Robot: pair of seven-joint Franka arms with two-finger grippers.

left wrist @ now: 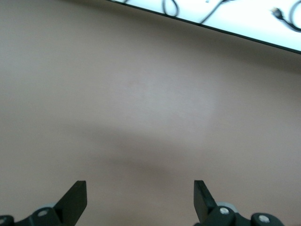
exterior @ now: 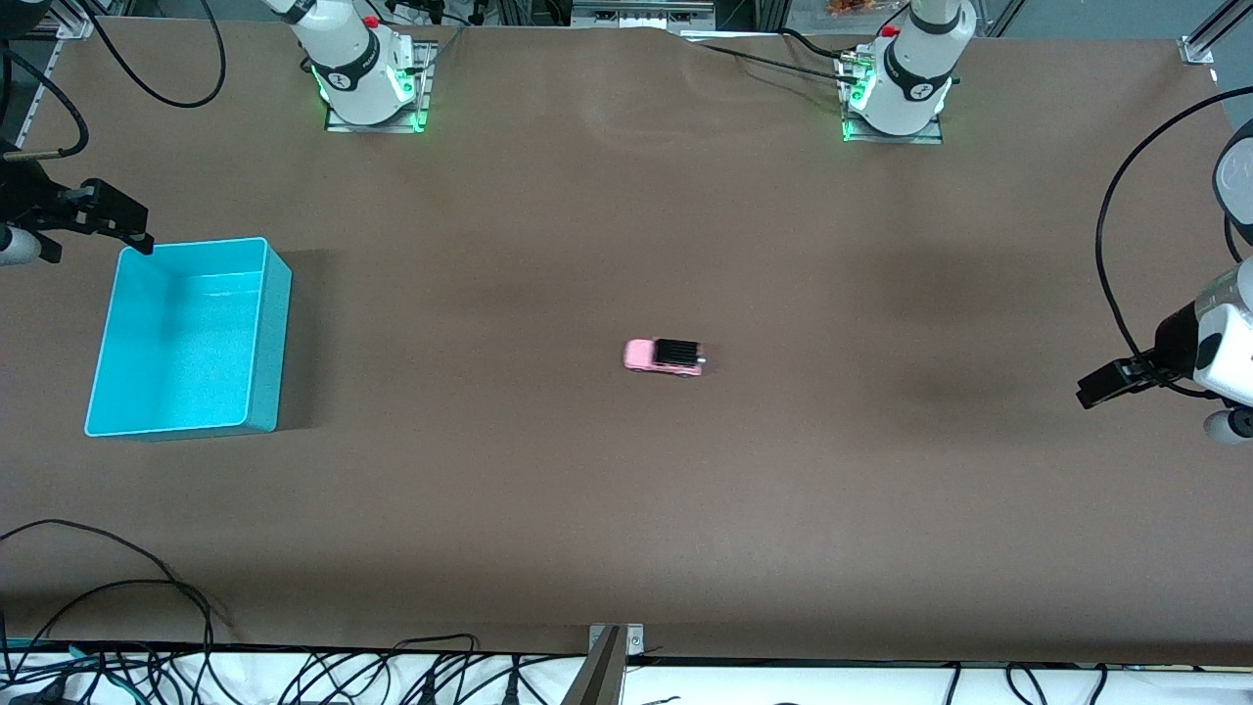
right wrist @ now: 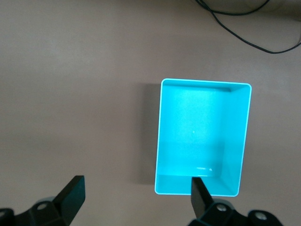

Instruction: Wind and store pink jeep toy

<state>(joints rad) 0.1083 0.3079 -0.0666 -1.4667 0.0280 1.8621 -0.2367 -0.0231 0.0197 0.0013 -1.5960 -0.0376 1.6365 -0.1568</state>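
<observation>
The pink jeep toy (exterior: 664,356), pink with a black roof, stands on its wheels near the middle of the brown table (exterior: 626,509), and no gripper touches it. The empty turquoise bin (exterior: 275,333) sits at the right arm's end of the table. My right gripper (exterior: 122,220) hangs open by the bin's rim. In the right wrist view, one finger of the right gripper (right wrist: 136,186) overlaps the edge of the bin (right wrist: 202,82). My left gripper (exterior: 1101,387) waits open over bare table at the left arm's end. The left wrist view shows the left gripper (left wrist: 139,188) with nothing between its fingers.
Both arm bases (exterior: 367,78) (exterior: 896,93) stand along the table edge farthest from the front camera. Black cables (exterior: 108,587) trail over the table's nearest edge at the right arm's end, and a metal bracket (exterior: 612,651) sits mid-edge. Another cable (exterior: 1111,235) loops by the left arm.
</observation>
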